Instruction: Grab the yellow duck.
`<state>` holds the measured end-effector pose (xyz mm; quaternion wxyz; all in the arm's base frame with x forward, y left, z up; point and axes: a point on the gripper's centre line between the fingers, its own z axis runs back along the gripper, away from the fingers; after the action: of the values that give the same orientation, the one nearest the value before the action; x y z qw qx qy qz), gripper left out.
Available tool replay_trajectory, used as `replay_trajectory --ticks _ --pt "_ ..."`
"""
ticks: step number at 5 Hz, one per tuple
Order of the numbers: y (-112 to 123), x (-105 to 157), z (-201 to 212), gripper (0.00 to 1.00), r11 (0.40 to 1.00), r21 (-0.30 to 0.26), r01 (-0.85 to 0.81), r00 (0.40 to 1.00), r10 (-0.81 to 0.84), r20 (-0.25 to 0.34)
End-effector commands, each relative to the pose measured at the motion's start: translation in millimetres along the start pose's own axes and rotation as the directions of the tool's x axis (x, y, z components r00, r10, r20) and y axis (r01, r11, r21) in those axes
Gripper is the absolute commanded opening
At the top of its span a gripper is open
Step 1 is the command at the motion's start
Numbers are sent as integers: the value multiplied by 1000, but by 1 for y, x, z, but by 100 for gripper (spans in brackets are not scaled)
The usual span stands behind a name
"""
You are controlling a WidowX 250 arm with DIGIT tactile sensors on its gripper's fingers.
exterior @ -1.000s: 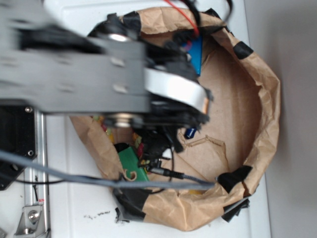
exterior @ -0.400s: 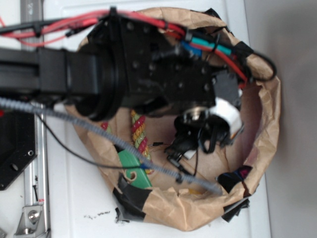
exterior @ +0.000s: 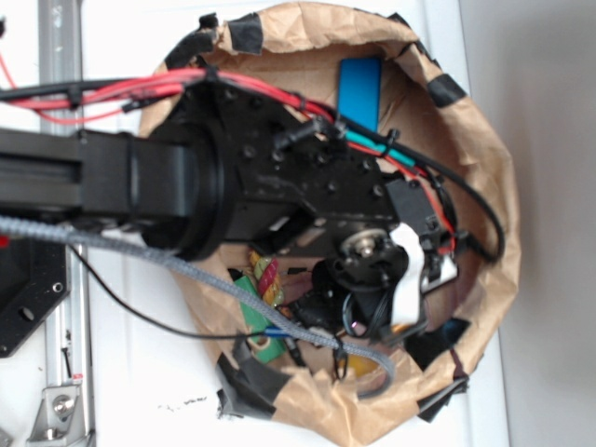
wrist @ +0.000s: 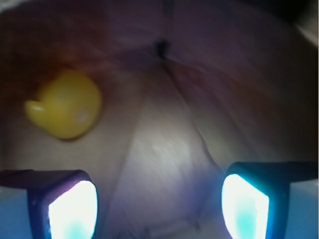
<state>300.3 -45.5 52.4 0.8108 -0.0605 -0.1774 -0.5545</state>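
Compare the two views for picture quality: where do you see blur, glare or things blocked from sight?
Wrist view: soft and dim all over, the duck blurred at its edges, both fingertips blown out to white-blue glare. Exterior view: sharper and evenly lit, but the arm hides much of the paper bag, and the duck shows only as a yellow sliver.

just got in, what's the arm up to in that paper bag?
The arm is reaching down into the brown paper bag, going for the yellow duck. In the wrist view the gripper is open and holds nothing, and the duck lies ahead and off to the left of the fingers, not between them. A twisted rope and green block lie nearby.
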Motion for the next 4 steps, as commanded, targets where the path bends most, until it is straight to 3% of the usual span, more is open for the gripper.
replay_trajectory --ticks 1,3,4 --pt "-26 32 23 100 975 -150 165 975 -138 176" --pt "-39 48 -2 100 988 -139 -70 988 88 125" --pt "-44 50 -22 71 981 -82 -174 980 181 86"
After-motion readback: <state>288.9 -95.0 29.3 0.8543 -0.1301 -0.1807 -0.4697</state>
